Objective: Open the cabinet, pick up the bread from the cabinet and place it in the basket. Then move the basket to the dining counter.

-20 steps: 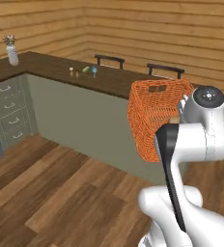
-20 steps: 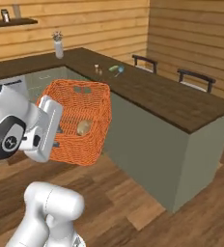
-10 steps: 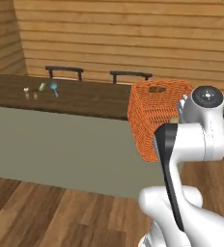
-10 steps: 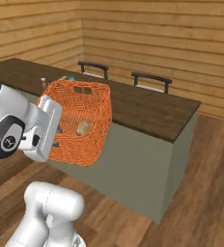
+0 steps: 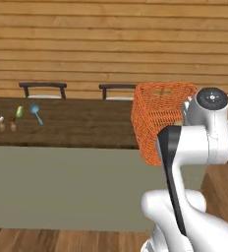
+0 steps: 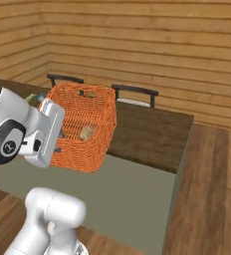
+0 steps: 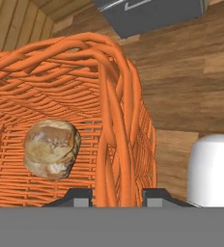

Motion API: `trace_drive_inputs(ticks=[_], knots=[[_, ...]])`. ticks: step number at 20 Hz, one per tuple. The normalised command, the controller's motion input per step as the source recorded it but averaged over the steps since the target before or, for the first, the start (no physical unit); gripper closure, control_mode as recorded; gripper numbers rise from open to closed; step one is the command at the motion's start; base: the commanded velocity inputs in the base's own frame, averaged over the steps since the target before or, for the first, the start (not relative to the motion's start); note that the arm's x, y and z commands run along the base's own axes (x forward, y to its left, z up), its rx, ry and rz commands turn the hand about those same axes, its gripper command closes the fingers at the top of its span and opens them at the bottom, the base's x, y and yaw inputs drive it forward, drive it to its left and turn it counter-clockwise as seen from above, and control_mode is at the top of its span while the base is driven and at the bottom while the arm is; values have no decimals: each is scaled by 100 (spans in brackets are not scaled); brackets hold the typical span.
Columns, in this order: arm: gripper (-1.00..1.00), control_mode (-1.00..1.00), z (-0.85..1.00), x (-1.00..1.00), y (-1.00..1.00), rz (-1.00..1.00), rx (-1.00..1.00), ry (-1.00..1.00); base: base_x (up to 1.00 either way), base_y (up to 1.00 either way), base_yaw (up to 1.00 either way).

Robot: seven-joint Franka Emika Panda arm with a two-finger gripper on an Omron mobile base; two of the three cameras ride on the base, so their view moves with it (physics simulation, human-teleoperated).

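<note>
**Basket in carriage, awaiting placement on the dining counter**

Finding: the gripper (image 7: 116,197) is partly closed astride the near wall of the basket (image 6: 85,124), one finger tip either side of the orange weave. It has the rim, nothing else. The basket hangs tilted in the air in front of the dining counter (image 5: 76,123), level with its top. The bread (image 7: 52,148) lies loose inside on the mesh floor.

Assessment: the placing step is in hand, the cabinet and bread stages judged complete.

Recommendations:
- Carry the basket forward over the bare wood at the right end of the counter, well apart from the small items (image 5: 18,117) lying at the left.
- Level it before lowering; a tilted set-down may roll the bread toward one wall.
- Release only once the base sits flat, away from the counter edge.
- Withdraw upward, clear of the rim.
</note>
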Motion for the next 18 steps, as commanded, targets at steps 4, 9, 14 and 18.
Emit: trace_drive_inputs(ticks=[4, 9, 14, 18], knots=[[100, -100, -11, 25, 6, -6, 0, 0, 74, 15, -19], [100, -100, -49, 100, 23, -23, 0, 3, 0, 0, 0], [100, -100, -70, 100, 23, -17, -1, 10, 0, 0, 0], [100, -100, -61, 100, 1, -6, 0, 8, 0, 0, 0]])
